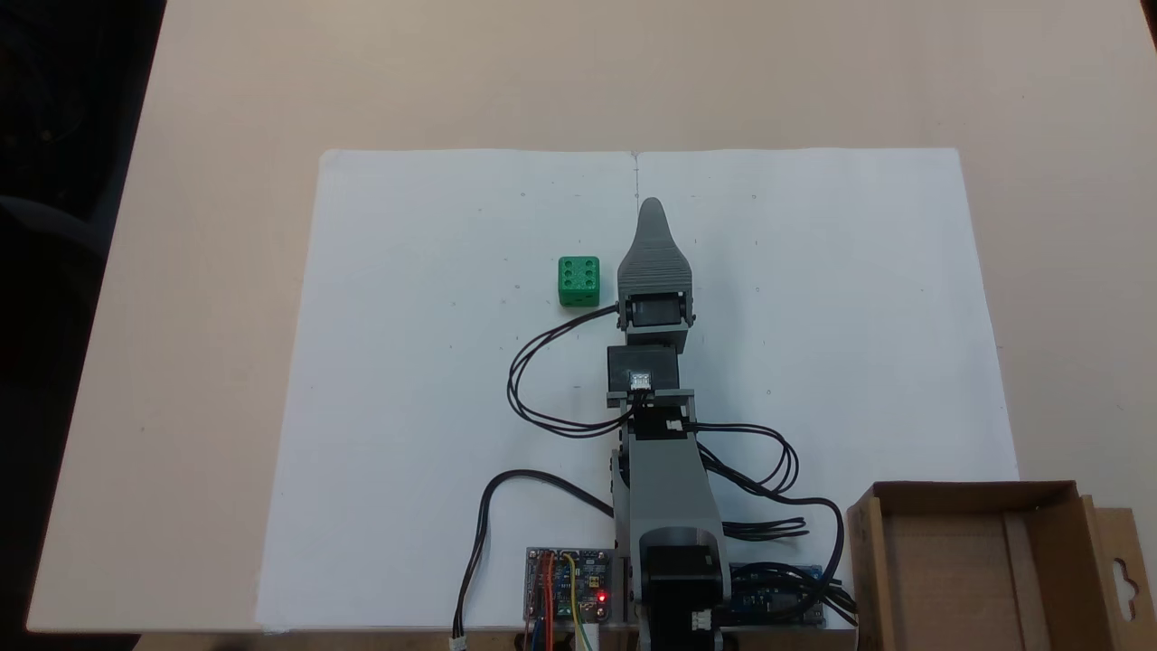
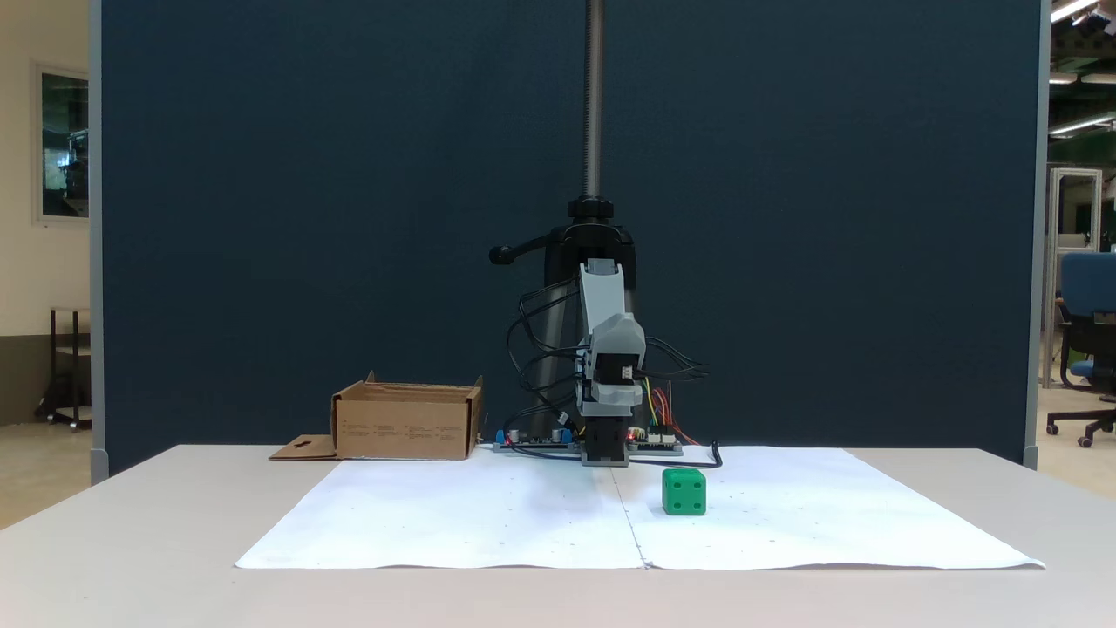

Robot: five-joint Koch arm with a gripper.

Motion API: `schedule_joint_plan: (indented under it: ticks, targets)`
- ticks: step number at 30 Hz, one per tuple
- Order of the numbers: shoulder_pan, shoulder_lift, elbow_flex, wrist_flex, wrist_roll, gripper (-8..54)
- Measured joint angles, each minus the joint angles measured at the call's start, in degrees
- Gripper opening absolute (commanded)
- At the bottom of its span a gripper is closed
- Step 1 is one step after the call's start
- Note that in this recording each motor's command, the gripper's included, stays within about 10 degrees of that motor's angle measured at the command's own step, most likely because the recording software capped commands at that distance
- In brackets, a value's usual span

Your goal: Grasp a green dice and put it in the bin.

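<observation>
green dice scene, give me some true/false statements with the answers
1. The green dice sits on the white paper. True.
2. The dice is inside the bin. False: the dice lies out on the paper and nothing shows in the bin.
3. The gripper is holding the dice. False: the dice lies apart from it, to its left in the top-down fixed view.
4. The dice's top face shows six pips. True.
5. The bin stands on the white paper. True: it stands over the paper's corner, beside the arm's base.
</observation>
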Motion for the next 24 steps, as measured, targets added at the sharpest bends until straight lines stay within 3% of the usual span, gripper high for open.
schedule_joint_plan:
  ticks: [16, 24]
  targets:
    - [1.93, 0.00, -0.97, 5.10, 0.00, 41.3]
    - [3.34, 0.00, -19.95, 33.84, 0.00, 43.8]
